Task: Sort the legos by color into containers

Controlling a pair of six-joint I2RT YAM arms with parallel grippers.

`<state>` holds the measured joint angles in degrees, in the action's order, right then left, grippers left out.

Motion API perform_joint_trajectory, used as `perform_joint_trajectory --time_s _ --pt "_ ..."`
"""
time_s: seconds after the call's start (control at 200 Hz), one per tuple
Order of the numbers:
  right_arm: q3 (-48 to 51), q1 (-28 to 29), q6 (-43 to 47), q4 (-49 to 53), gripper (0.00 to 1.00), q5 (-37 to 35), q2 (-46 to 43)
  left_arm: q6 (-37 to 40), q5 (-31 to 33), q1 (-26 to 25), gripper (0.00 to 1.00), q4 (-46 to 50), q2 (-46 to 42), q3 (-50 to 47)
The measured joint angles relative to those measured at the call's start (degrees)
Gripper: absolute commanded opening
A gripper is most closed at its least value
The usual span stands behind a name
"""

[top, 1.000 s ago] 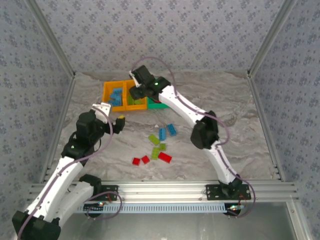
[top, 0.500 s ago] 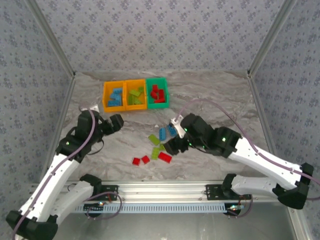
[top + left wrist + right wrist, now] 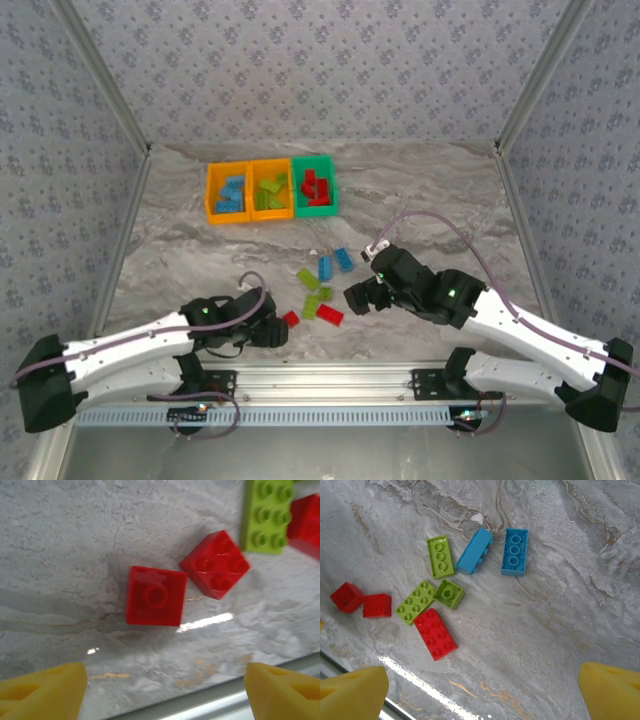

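- The loose legos (image 3: pixel 320 290) lie in a cluster near the near edge of the tabletop (image 3: pixel 450 200), about midway along it. The containers (image 3: pixel 272 216) sit in a row toward the far edge, left of centre and well apart from the cluster.
- Bin contents: the left orange bin (image 3: pixel 210 195) holds blue, the middle orange bin (image 3: pixel 272 165) holds lime, and the green bin (image 3: pixel 333 185) holds red.
- The left end effector (image 3: pixel 162 692) is released, its fingers spread with nothing between them. It hangs over the upside-down red brick (image 3: pixel 156 596), which has the red four-stud brick (image 3: pixel 215 564) just beside its corner.
- The right end effector (image 3: pixel 481 692) is released and empty, above the rest of the cluster.
- Handling (judgement): the bricks are hard, light, stiff plastic and not fragile. Their sides are smooth and the tabletop is glossy, so a brick may skate or twist out of an off-square pinch.
- Hold (judgement): pinch across two opposite flat side walls, low, with the fingers square to them. Take a long piece such as the red long brick (image 3: pixel 435 633) across its short width at mid-length.
- Caution (judgement): the lime long brick (image 3: pixel 416 602) and lime small brick (image 3: pixel 448 594) are packed close, leaving little room for fingers. The blue brick (image 3: pixel 474 550) seems to lie on its side.
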<state>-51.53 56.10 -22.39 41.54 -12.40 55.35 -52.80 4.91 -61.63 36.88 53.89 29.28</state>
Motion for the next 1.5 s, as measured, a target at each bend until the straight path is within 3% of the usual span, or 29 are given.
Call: perform_joint_trajectory --time_s 0.27,0.555,0.934,1.054,1.179,1.324,1.504 --pt "0.3 -0.5 -3.3 -0.2 1.0 -4.5 -0.2 8.6 5.4 -0.3 0.56 -8.2 10.9 0.0" --pt "0.9 -0.5 -5.0 -0.2 1.0 -5.0 -1.5 9.6 5.9 -0.3 0.38 -13.7 13.8 -0.7" --pt "2.2 -0.5 -2.8 -3.3 1.0 10.1 -1.1 9.3 8.6 -0.3 0.36 -16.2 15.4 -0.9" --pt "2.3 -0.5 -2.7 -4.4 1.0 11.6 -1.1 9.7 8.9 -0.3 0.36 -16.3 17.9 0.8" --pt "2.3 -0.5 -2.7 -5.2 1.0 12.0 -0.9 10.7 9.5 -0.3 0.22 -15.7 21.1 3.5" --pt "2.3 -0.5 -2.9 -5.2 1.0 12.0 -0.9 11.7 9.5 -0.2 0.21 -12.1 21.5 5.4" --pt "2.2 -0.5 -3.8 -5.9 1.0 12.4 -0.9 15.0 9.6 5.9 0.21 -6.6 15.9 12.6"
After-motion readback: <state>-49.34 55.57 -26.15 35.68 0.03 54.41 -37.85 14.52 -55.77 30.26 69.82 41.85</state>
